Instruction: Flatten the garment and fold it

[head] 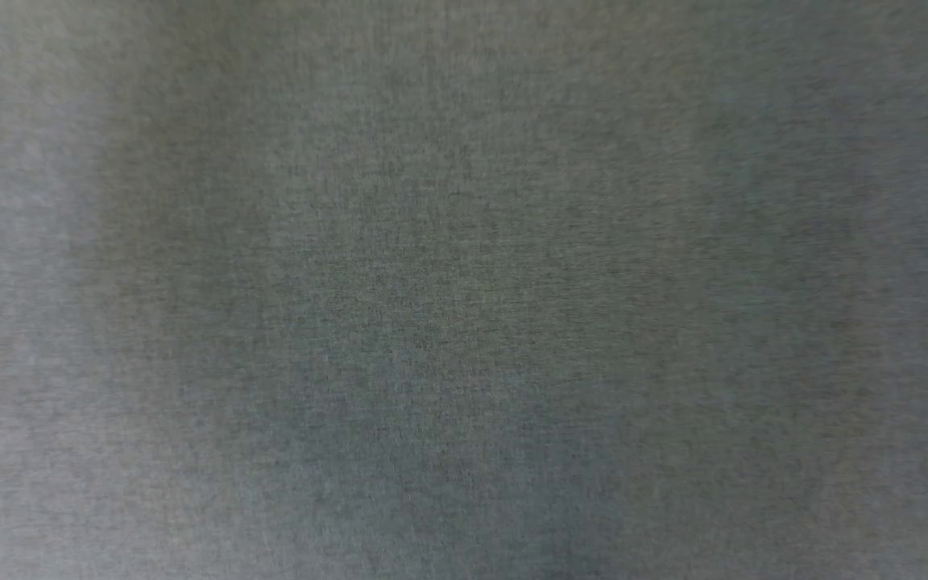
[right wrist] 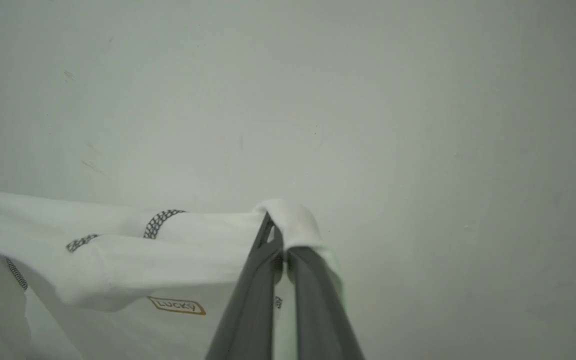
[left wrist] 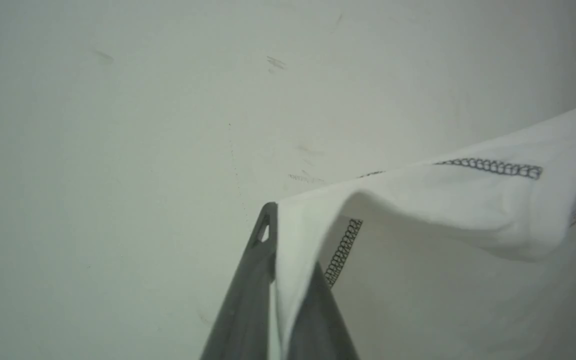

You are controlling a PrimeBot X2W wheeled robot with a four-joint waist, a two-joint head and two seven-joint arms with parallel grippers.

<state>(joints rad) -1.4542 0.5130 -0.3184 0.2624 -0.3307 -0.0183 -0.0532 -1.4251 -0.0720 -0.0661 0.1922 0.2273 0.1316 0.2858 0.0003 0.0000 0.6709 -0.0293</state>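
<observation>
The left pincer point(left wrist: 283, 240) is closed on a hem of the garment point(left wrist: 448, 200). The white cloth is caught between its two dark fingers and runs away from the tips to the pincer's right, where it sags in a loose fold. The right pincer point(right wrist: 280, 245) is also closed on the garment point(right wrist: 118, 250), with a small bunch of cloth wrapped over its fingertips. From there the cloth goes off to that pincer's left. Beyond both sets of fingertips we see a pale scuffed surface point(left wrist: 118, 150).

We judge that the main risk is slipping. The fabric looks thin, and each pincer has only a small bite near an edge, so a strong pull apart may draw the hem out of one grip. The sag between the pincers can also land as a crease if the cloth is laid down slack.

We count one garment, two pincers and one "LUCKY" label point(right wrist: 176, 305) below the fold, near the right pincer. The dark stitching point(left wrist: 488, 167) shows in several short runs.
</observation>
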